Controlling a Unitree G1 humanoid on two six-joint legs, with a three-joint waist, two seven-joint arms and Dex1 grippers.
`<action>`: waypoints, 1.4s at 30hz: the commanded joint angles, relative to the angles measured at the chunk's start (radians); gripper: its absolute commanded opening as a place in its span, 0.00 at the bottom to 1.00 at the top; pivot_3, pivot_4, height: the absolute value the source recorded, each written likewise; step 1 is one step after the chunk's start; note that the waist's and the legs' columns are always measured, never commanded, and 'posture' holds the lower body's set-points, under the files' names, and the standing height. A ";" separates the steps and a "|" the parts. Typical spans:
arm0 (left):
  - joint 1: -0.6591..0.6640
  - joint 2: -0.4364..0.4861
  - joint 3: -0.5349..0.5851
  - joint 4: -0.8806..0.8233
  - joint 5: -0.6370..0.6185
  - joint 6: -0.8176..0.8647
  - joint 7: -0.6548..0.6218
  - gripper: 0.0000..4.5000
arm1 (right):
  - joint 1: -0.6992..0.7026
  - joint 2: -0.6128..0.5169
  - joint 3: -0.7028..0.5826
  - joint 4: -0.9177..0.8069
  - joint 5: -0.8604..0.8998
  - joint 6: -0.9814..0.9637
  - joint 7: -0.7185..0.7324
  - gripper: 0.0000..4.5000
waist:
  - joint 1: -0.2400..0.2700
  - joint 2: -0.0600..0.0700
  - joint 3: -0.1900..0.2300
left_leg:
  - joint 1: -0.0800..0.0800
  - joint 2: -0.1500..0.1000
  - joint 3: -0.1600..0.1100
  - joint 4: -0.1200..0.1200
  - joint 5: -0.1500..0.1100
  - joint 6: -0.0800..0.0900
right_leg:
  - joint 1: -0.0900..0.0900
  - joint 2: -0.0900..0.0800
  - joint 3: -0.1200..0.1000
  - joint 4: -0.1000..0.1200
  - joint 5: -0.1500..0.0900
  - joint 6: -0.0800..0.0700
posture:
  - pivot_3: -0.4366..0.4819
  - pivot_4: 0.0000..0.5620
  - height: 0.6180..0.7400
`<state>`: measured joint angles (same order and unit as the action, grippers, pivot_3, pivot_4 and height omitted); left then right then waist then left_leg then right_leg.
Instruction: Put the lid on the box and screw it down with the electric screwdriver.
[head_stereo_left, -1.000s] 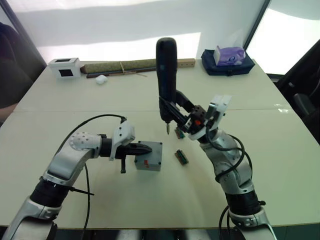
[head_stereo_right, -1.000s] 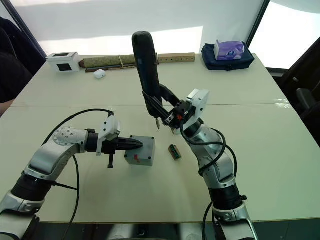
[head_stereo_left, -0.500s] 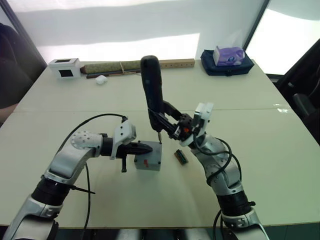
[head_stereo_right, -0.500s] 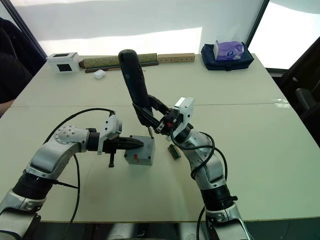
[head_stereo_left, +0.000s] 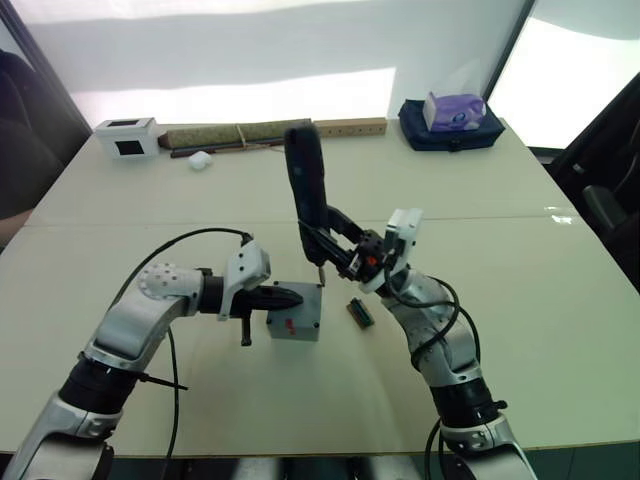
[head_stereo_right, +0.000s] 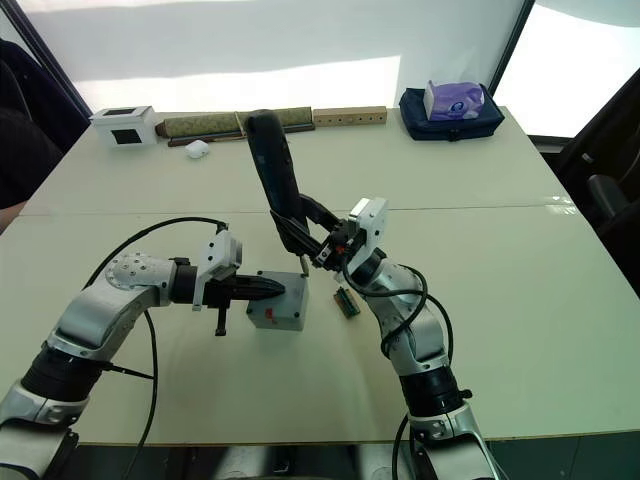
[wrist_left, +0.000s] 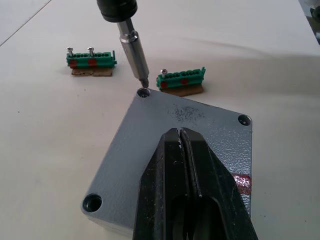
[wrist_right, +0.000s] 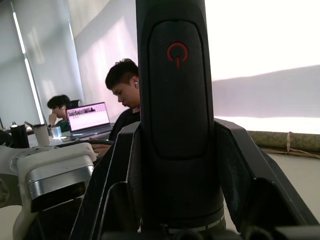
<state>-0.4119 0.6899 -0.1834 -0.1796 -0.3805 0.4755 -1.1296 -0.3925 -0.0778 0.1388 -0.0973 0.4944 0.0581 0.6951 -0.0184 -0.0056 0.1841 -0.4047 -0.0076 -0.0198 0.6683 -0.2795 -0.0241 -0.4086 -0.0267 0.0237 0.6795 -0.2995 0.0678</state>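
1. Lid (head_stereo_left: 296, 311) sat on the box (head_stereo_left: 292, 330) in the left eye view, near the table's (head_stereo_left: 560, 300) front-middle, red mark facing the robot. Left gripper (head_stereo_left: 290, 296) lay flat across the lid top, fingers pressed together, nothing between them. Right gripper (head_stereo_left: 335, 240) was clamped round the electric screwdriver (head_stereo_left: 305, 190), tool nearly upright & tilted a bit, bit tip down at the lid's far right corner. Small green circuit piece (head_stereo_left: 362, 312) lay just right of the box.

2. Right eye view, same scene: screwdriver leaned over the box from the right arm's side. At the far table edge: white box with dark window (head_stereo_right: 125, 124), a small white object (head_stereo_right: 197, 148), a long greenish roll (head_stereo_right: 205, 125) w/ a wooden strip (head_stereo_right: 350, 115), and a dark bag (head_stereo_right: 450, 108) with a purple tissue pack (head_stereo_right: 455, 98) on it.

3. Left wrist view: black fingers (wrist_left: 192, 195) shut tight, resting on the grey lid. Metal bit (wrist_left: 135, 52) stood at the far rim of the corner screw hole (wrist_left: 144, 92). Two other corner holes in view; can't tell if screws sat in them. Two green terminal strips (wrist_left: 91, 56) (wrist_left: 181, 80) lay on the table beyond the lid, the nearer one just beside its edge.

4. Right wrist view: screwdriver body w/ red power symbol (wrist_right: 177, 52) gripped between the black fingers (wrist_right: 240, 170). Two people sat in the bkgd, a laptop (wrist_right: 89, 117) before one of them.
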 joint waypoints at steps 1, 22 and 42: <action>0.012 0.018 0.000 -0.012 0.009 0.014 -0.002 0.00 | -0.039 0.024 -0.013 -0.036 0.012 -0.038 0.011 0.36 | 0.000 0.000 0.000 | 0.000 0.000 0.000 0.000 0.000 0.000 | 0.000 0.000 0.000 0.000 0.000 0.000 | 0.48 0.27 1.00; -0.010 0.042 0.004 -0.004 0.016 0.019 -0.020 0.00 | -0.023 0.053 0.000 -0.018 0.005 -0.047 0.044 0.36 | -0.001 0.000 0.000 | 0.001 0.000 0.000 0.000 0.000 -0.001 | 0.000 0.000 0.000 0.001 0.000 0.000 | 0.48 0.27 1.00; -0.012 0.060 0.011 -0.007 0.008 0.023 -0.025 0.00 | 0.010 0.034 -0.003 0.013 -0.013 -0.088 0.066 0.36 | 0.000 0.000 0.000 | 0.002 0.000 0.000 0.000 0.001 -0.001 | 0.000 0.000 0.000 0.002 0.000 0.000 | 0.48 0.27 1.00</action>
<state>-0.4259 0.7352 -0.1819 -0.1793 -0.3810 0.4935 -1.1536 -0.3915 -0.0408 0.1410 -0.0413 0.4755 -0.0279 0.7571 -0.0186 -0.0057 0.1840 -0.4031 -0.0077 -0.0198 0.6684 -0.2789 -0.0248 -0.4082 -0.0267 0.0240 0.6815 -0.2995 0.0677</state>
